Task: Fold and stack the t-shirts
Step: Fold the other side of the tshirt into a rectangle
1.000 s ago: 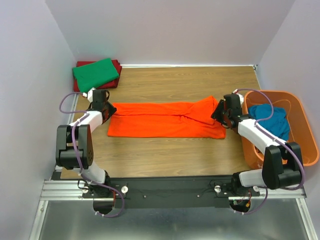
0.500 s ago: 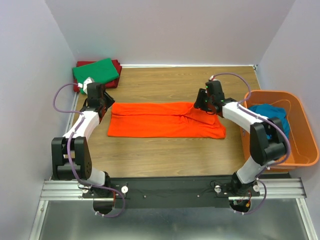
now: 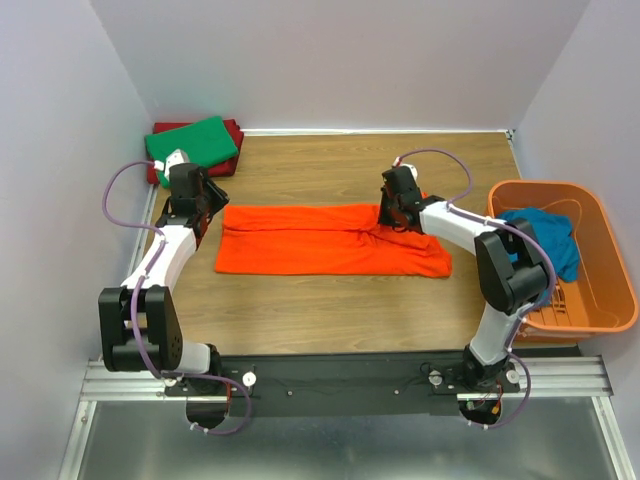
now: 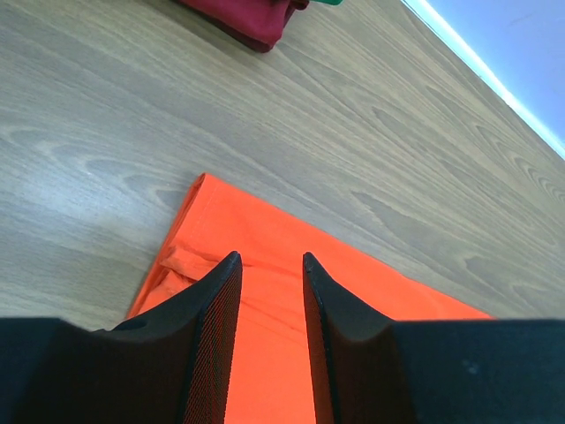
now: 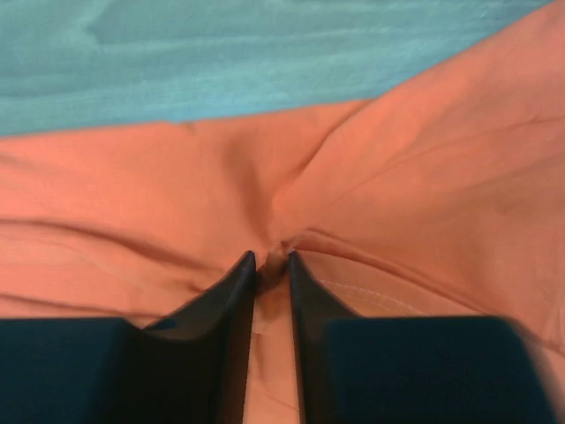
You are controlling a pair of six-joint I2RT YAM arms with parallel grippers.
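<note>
A bright orange t-shirt [image 3: 310,240], folded into a long band, lies across the middle of the wooden table [image 3: 330,165]. My left gripper [image 3: 200,208] hovers open over its left end; in the left wrist view the jaws [image 4: 269,261] stand apart with orange cloth [image 4: 371,283] below them. My right gripper [image 3: 390,215] is at the bunched crease near the shirt's right part. In the right wrist view it [image 5: 269,258] is closing on a small pinch of the orange cloth [image 5: 132,203]. A green t-shirt [image 3: 190,145] lies on a dark red one [image 3: 236,132] at the back left. A teal t-shirt [image 3: 545,235] sits in the basket.
The rigid orange basket [image 3: 605,300] stands at the right edge of the table. White walls close in the table at the back and both sides. The dark red shirt's edge [image 4: 247,18] shows at the top of the left wrist view.
My right arm has swung from the shirt's right end back and left to the crease, and its jaws have narrowed onto the cloth. The left gripper has shifted slightly farther back.
</note>
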